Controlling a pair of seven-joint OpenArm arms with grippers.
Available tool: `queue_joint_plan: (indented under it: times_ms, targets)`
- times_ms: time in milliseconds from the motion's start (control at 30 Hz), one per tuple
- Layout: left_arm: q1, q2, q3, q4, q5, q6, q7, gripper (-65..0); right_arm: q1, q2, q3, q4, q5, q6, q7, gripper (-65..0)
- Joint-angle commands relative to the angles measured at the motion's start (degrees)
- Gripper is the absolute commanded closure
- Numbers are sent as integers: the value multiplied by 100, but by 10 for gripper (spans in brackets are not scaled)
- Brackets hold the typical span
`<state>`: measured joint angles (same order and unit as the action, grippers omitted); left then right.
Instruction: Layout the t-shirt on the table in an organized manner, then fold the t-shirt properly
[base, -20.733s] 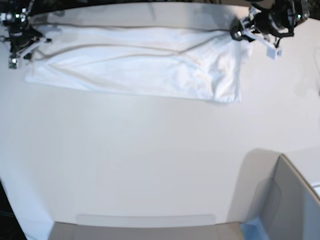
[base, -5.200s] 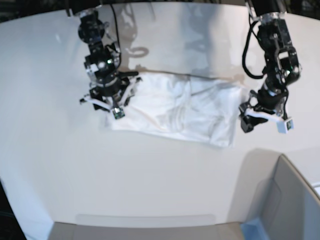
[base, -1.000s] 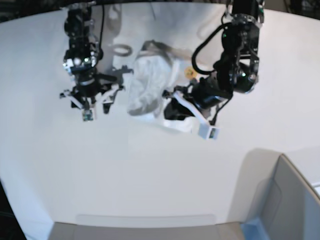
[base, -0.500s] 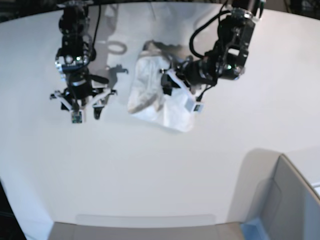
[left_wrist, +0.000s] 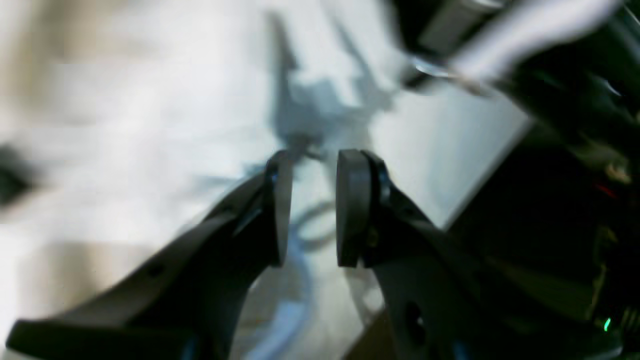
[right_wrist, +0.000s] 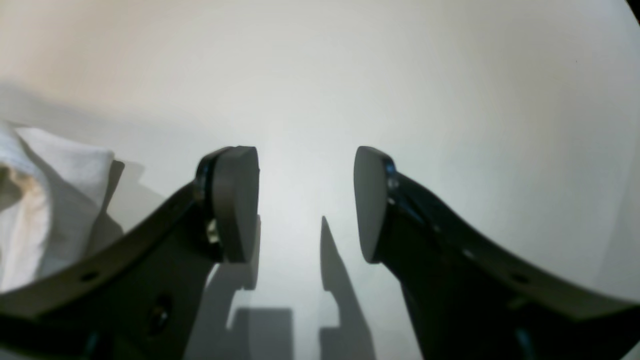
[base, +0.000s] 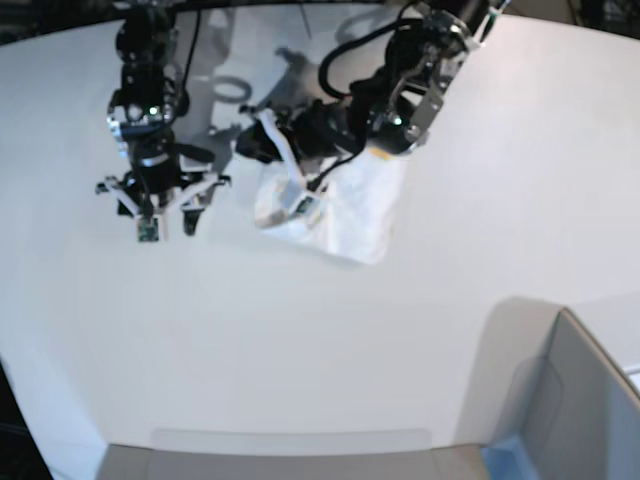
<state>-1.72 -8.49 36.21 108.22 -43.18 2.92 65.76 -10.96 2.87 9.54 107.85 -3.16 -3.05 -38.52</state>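
Fingers (right_wrist: 235, 210) of the right gripper (base: 160, 215) are standing wide, empty; left gripper (left_wrist: 310, 207), narrowly parted, grip untellable, is crossing the bunched white cloth t-shirt (base: 350, 215) at table (base: 300, 350) twelve o'clock. Folding underway; smoothing probably follows.

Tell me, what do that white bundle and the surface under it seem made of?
The t-shirt looks like soft woven or knit cloth: it creases, bunches and drapes. The table looks like smooth, hard laminate or plastic, faintly glossy, since it shows soft shadows and sheen.
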Motion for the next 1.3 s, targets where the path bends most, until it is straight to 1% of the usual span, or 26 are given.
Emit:
queue_joint_plan:
  times_ms: [0,100,200,300,367,500,567,700,767,833,1100,1167,1267]
  targets:
    - [-114,-8,-56,92,-12,-15,-75,-147,63,16,123,182,-40,-34,164,-308]
    - [-123,-8,-267,197,-21,-6,-101,-147,63,51,378,182,-40,-34,164,-308]
    - [-105,-8,-847,540,-21,-6,-101,-147,63,51,527,182,-40,-7,164,-308]
    - [-97,-26,-1550,567,-3,-6,-101,-147,46,42,536,182,-40,-7,164,-308]
    - [-97,-149,-1726,479,-3,-6,-83,-147,-16,51,545,182,-40,-7,164,-308]
    - [-132,-281,-1462,303,-3,-6,-83,-147,-7,51,545,182,-31,-7,164,-308]
    - [-141,-281,-1348,101,146,-6,-101,-147,10,51,545,182,-31,-7,164,-308]
    - [-132,-228,-1111,-304,946,-6,-127,-147,19,51,545,208,-31,-7,164,-308]
    - [-132,-228,-900,-400,1324,-6,-277,-147,-16,42,545,252,-31,-7,164,-308]
    - [-97,-228,-812,-383,1571,-6,-409,-147,-25,42,545,305,-31,-7,164,-308]
    - [-97,-281,-865,391,1606,3,-409,-147,-104,60,554,314,-31,-7,173,-308]
    - [-97,-281,-865,382,1623,3,-409,-147,-104,60,554,314,-31,-7,173,-308]
    - [-97,-281,-847,83,1632,3,-409,-147,-104,60,554,314,-31,-7,173,-308]
